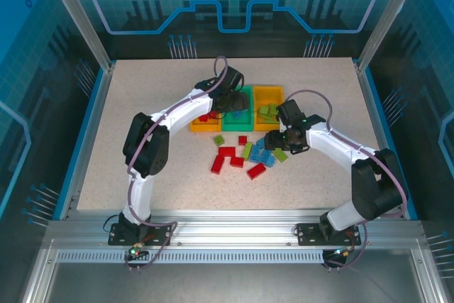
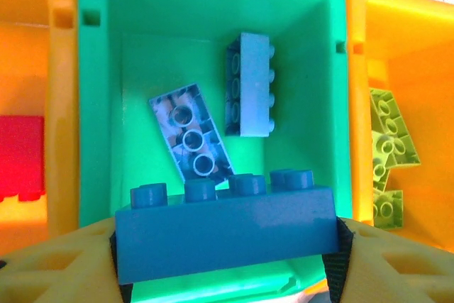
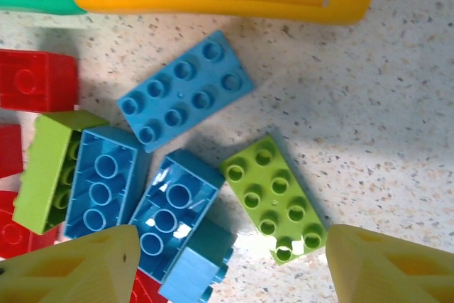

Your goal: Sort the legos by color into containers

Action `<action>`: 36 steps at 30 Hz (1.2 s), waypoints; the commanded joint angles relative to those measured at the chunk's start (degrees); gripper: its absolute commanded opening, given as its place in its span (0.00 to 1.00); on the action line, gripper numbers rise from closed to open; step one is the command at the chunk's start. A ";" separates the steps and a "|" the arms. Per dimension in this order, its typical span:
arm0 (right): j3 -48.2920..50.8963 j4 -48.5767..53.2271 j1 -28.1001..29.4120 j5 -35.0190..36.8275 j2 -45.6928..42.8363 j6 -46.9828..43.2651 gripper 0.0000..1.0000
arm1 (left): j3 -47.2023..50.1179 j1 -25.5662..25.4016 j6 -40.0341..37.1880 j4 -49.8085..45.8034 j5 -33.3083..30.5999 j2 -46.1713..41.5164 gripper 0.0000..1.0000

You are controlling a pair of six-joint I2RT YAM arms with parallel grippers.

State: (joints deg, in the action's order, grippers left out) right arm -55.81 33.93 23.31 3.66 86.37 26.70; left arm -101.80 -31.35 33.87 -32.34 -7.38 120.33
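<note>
Left claw (image 2: 223, 264) is clamped on a blue brick (image 2: 223, 228), gripping it by its ends and hanging over the green bin (image 2: 96, 118), the middle one of the row. Two blue bricks (image 2: 250, 86) lie in there already, one on its side and one studs-down. The orange bin on the right (image 2: 425, 54) has the light green ones (image 2: 390, 140), and the left orange bin (image 2: 60, 69) shows some red.

Right claw (image 3: 234, 264) is spread wide with nothing in it, hovering above the loose pile (image 3: 170, 204) on the counter (image 3: 383, 104), just on the near side of the bins.

What I'd worry about:
- The carried brick looks close to one wall of the green bin. If it lets go there, it could clip the rim or bounce off the bricks underneath and tip out.
- The pile is packed tight. A light green brick (image 3: 273, 200) sits touching a blue one, both between the open jaws. Clenching there could pinch two colours at once or shove the neighbours around.
- Both arms work close together near the bins, so a bump seems possible.
</note>
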 commanded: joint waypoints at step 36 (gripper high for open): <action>-1.94 8.59 -0.51 2.91 8.68 -30.25 0.70 | 14.70 0.72 0.31 7.31 4.23 -14.69 0.99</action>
State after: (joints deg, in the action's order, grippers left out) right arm -57.36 41.95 22.17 4.73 92.82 -0.56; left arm -89.47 -31.24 33.08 -26.94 -3.16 109.27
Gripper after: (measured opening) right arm 0.699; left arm 0.987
